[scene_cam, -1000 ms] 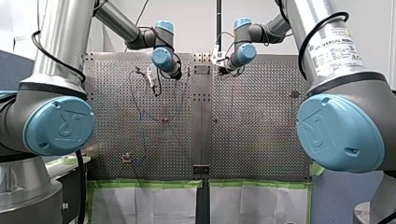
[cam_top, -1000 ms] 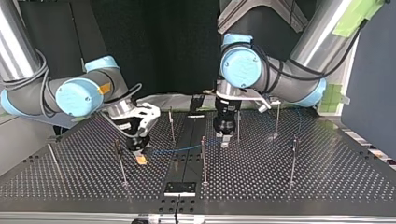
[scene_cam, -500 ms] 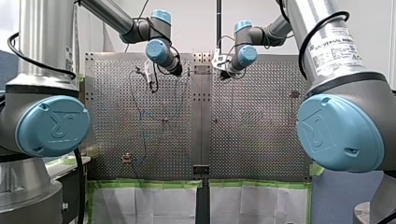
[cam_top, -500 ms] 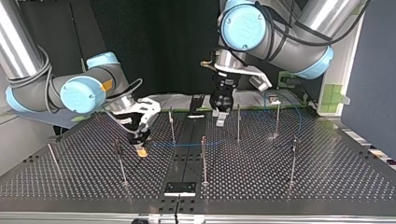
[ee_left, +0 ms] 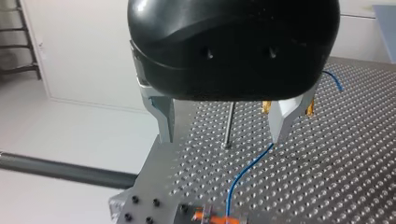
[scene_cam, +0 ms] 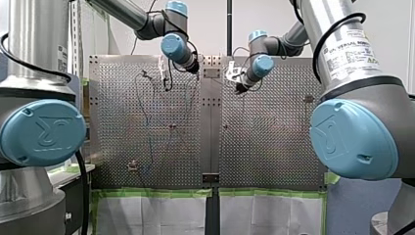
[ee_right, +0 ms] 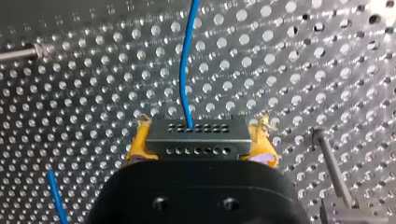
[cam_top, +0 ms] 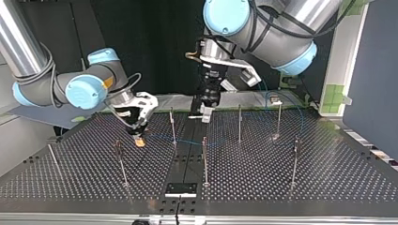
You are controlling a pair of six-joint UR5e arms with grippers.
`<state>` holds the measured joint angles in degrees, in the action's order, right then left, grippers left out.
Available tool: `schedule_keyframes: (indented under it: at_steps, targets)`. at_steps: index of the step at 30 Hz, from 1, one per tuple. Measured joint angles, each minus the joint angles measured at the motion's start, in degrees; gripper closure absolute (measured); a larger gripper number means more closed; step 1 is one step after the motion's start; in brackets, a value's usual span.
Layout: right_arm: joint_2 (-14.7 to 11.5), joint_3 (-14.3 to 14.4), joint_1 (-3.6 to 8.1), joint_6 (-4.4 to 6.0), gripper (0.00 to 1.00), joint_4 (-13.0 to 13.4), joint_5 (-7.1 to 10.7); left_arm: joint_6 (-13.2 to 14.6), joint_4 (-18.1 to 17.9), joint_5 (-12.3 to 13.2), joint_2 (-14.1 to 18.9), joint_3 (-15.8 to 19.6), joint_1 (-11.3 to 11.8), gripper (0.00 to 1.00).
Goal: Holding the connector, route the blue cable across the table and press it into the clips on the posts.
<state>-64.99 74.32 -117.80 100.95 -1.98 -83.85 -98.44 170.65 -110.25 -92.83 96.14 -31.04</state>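
The connector (ee_right: 195,138) sits crosswise between the yellow pads (ee_right: 135,150) of your right hand (cam_top: 139,139), pinched tight. The blue cable (ee_right: 187,60) leaves its face straight ahead, away from that hand.

In the top view your right hand is low over the worktop (cam_top: 291,192) at the view's left. From there the cable's long axis runs toward the view's right, close to the plate. It reaches the nearest post (cam_top: 172,125) and heads on toward the middle post (cam_top: 204,157). You cannot tell whether it is seated at either one, because the clips are too small to read.

Now your left hand (cam_top: 205,112). It hangs over the centre seam, raised well clear of the plate and set back from the cable's line, touching nothing. The left wrist view confirms it: the metal fingers (ee_left: 161,119) are spread wide and empty. One post (ee_left: 227,123) stands ahead between them, and the cable passes down below one finger.

So here is the relation that matters. The cable lies below your left hand and runs crosswise to its approach, while your right hand anchors the connector end. Your right hand is the only one on the cable, but your left is nearer the run between the posts. My read is that the right should hold the line taut along that axis while the left comes down onto it.
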Motion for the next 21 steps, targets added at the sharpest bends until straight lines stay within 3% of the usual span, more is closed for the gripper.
schedule_keyframes:
  at_steps: [15, 21]
  targets:
    - [0.0, 0.1, 2.52, -0.03, 1.00, 0.2, -0.10, 3.8, -0.7, -7.6, -7.6, -7.6, -7.5, 0.00]
    - [0.1, 0.1, 2.94, -0.09, 1.00, 0.2, -0.10, 5.7, 0.3, -10.6, -10.6, -10.6, -8.1, 0.00]
